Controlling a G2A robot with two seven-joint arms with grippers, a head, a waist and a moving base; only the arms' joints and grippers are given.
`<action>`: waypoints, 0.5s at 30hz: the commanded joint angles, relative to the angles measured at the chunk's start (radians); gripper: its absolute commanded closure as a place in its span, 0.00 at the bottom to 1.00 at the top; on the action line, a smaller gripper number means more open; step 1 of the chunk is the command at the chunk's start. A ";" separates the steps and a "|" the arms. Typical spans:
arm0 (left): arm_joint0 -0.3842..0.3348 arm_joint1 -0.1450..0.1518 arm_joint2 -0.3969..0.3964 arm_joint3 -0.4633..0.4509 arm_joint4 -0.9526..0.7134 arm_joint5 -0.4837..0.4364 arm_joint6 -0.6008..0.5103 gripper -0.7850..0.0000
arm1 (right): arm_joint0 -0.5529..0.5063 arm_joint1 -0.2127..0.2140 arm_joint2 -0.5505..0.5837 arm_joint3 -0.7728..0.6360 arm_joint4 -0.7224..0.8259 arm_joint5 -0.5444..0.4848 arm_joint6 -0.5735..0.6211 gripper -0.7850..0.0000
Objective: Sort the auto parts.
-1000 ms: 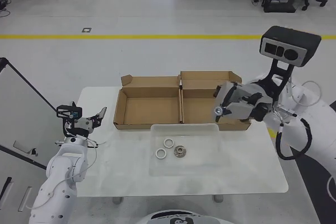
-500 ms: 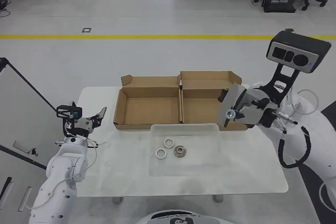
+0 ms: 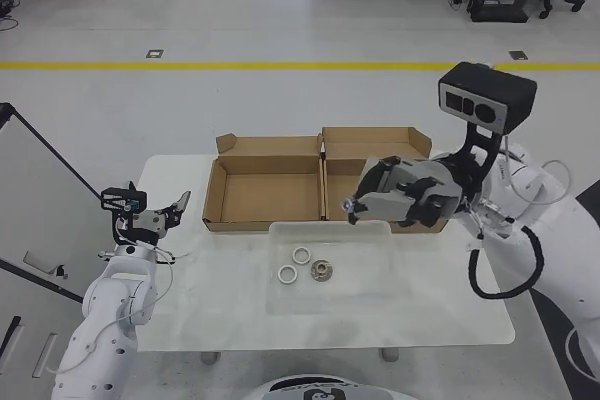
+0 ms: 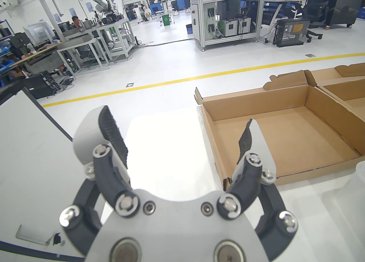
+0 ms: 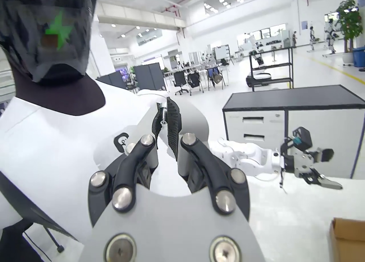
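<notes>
A small silvery threaded metal part (image 5: 162,111) is gripped between the ribbed black pads of the right claw (image 3: 352,208), which is clenched tight on it. Directly beneath this claw lies the near-left corner of the right-hand cardboard box (image 3: 370,155), brown and open-topped. The sorting is judged to be at an early stage. The left-hand cardboard box (image 3: 265,195), just to the claw's left, is seen to hold nothing. No part can be made out in the right-hand one, though much of its floor is hidden under the arm.

Three pieces are left to be sorted. They lie below the claw and nearer the robot, in the clear plastic tray (image 3: 355,290): two white rings (image 3: 302,255) and, just beside them, a grey flanged metal nut (image 3: 322,269).

Well apart from the right claw, beyond the left-hand box, the left claw (image 4: 182,137) is held wide apart and empty over the edge of the white table (image 3: 430,300). Only the box walls and their raised flaps are judged likely to get in the way.
</notes>
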 commanded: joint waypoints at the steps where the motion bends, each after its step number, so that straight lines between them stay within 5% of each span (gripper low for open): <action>1: 0.000 0.000 0.000 0.000 0.000 0.000 0.000 0.00 | -0.006 -0.008 -0.008 -0.006 0.055 -0.030 -0.006 1.00; 15: 0.000 0.000 0.000 0.000 0.000 0.000 0.000 0.00 | -0.024 -0.063 -0.029 -0.001 0.252 -0.116 -0.005 1.00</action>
